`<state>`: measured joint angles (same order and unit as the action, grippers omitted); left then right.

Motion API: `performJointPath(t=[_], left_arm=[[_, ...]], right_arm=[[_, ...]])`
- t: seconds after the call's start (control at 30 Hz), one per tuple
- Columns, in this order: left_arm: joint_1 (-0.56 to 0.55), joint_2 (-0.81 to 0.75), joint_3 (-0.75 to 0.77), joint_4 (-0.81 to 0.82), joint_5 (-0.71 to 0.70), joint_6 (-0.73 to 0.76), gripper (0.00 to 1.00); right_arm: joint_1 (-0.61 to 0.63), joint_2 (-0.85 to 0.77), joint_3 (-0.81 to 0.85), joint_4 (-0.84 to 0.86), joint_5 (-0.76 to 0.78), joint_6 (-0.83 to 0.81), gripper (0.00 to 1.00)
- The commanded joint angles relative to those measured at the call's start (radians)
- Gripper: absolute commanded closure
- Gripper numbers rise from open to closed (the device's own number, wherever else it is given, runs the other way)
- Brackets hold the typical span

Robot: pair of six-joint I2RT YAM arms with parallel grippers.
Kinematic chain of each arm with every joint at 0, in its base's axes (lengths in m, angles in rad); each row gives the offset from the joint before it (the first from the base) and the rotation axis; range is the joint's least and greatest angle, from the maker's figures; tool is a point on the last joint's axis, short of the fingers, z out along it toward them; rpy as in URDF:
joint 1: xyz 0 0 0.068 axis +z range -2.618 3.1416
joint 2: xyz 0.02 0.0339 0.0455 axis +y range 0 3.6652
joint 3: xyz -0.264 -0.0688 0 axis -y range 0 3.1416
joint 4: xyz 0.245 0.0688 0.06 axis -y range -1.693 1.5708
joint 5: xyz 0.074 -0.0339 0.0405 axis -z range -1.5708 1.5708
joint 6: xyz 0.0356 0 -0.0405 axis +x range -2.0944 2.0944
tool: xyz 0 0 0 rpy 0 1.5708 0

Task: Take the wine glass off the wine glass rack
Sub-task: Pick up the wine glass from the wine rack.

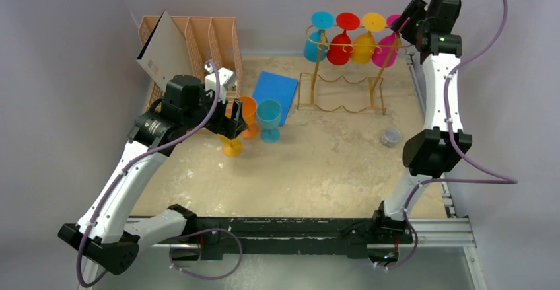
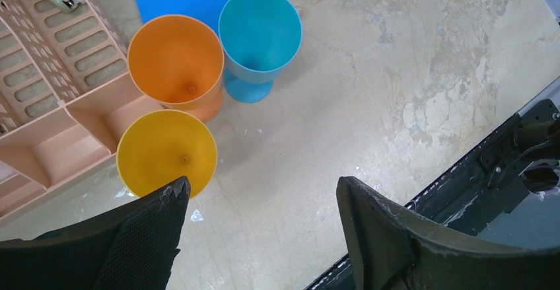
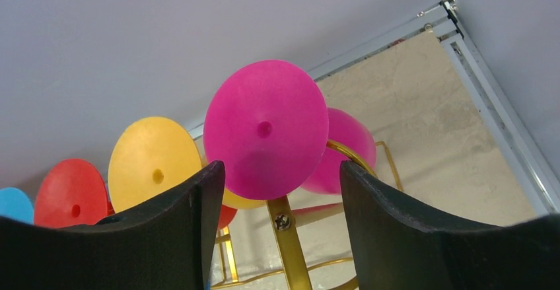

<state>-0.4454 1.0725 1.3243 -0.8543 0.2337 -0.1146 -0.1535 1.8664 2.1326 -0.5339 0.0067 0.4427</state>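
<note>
A: Where's the magenta wine glass [image 3: 264,128]?
B: Hanging on the wine glass rack [image 3: 288,247], near the far right corner. The right gripper [image 3: 277,171] is spread around its foot, perhaps touching.
A: Left gripper [image 2: 261,191]?
B: Open, empty, toward the left edge.

A peach slotted file organizer [image 1: 212,39] stands in the far left corner of the table [image 1: 330,171], with a pale board [image 1: 162,52] leaning in it. A flat blue sheet [image 1: 274,92] lies just beside it. A small grey object [image 1: 390,137], perhaps a cap, sits near the right edge.

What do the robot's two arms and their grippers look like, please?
The left arm and right arm have white links, black joints and purple cables looped alongside. The left gripper and right gripper have broad black fingers; one left finger looks mesh-textured.
</note>
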Motion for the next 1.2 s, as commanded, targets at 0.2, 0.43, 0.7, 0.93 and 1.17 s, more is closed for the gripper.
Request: performJointPath(t=[0.2, 0.43, 0.7, 0.93, 1.17], left_arm=[[0.005, 0.018, 0.005, 0.011, 0.018, -0.014, 0.20], [0.005, 0.026, -0.002, 0.014, 0.018, -0.013, 0.20], [0.006, 0.020, 0.000, 0.011, 0.014, -0.011, 0.20], [0.005, 0.015, -0.005, 0.011, 0.014, -0.013, 0.20], [0.006, 0.010, -0.006, 0.009, 0.014, -0.013, 0.20]], right_arm=[[-0.057, -0.013, -0.011, 0.135, -0.105, 0.013, 0.30], [-0.057, -0.006, -0.010, 0.165, -0.126, 0.020, 0.31], [-0.058, 0.048, 0.062, 0.129, -0.128, 0.016, 0.37], [-0.057, 0.043, 0.049, 0.140, -0.120, 0.018, 0.38], [-0.058, 0.045, 0.048, 0.146, -0.135, 0.020, 0.48]])
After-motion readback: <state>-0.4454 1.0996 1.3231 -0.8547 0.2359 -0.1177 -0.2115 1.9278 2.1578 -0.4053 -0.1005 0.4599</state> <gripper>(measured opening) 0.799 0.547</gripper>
